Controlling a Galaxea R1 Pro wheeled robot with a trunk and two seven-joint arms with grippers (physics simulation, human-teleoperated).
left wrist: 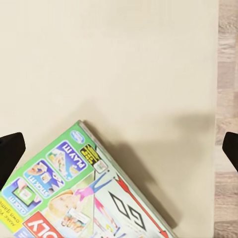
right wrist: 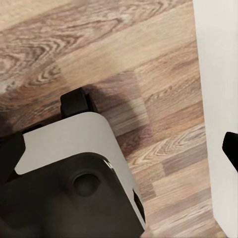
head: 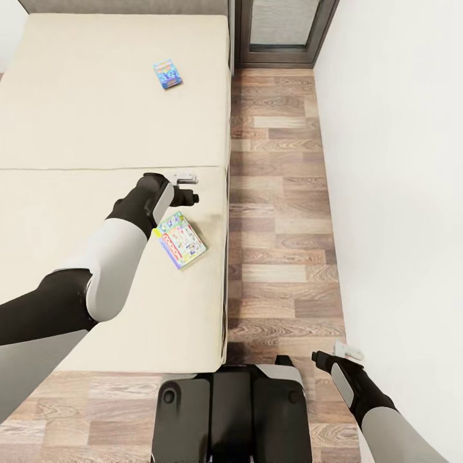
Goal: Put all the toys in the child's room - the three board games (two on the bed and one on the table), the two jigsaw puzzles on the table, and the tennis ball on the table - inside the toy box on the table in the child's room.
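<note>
Two board games lie on the cream bed (head: 96, 128). A small blue one (head: 168, 73) sits far up the bed. A green, yellow and red one (head: 181, 240) lies near the bed's right edge, and its green corner also fills the left wrist view (left wrist: 74, 188). My left gripper (head: 191, 195) hovers open just beyond this box's far end, fingertips (left wrist: 10, 153) wide apart and holding nothing. Down beside my base, my right gripper (head: 319, 357) is open and empty over the floor. The table, toy box, jigsaw puzzles and tennis ball are out of view.
A strip of wood-plank floor (head: 276, 212) runs between the bed's right edge and a white wall (head: 399, 161). A dark-framed door (head: 283, 32) closes its far end. My dark base (head: 228, 411) stands at the bed's foot, seen also as the base (right wrist: 74, 188).
</note>
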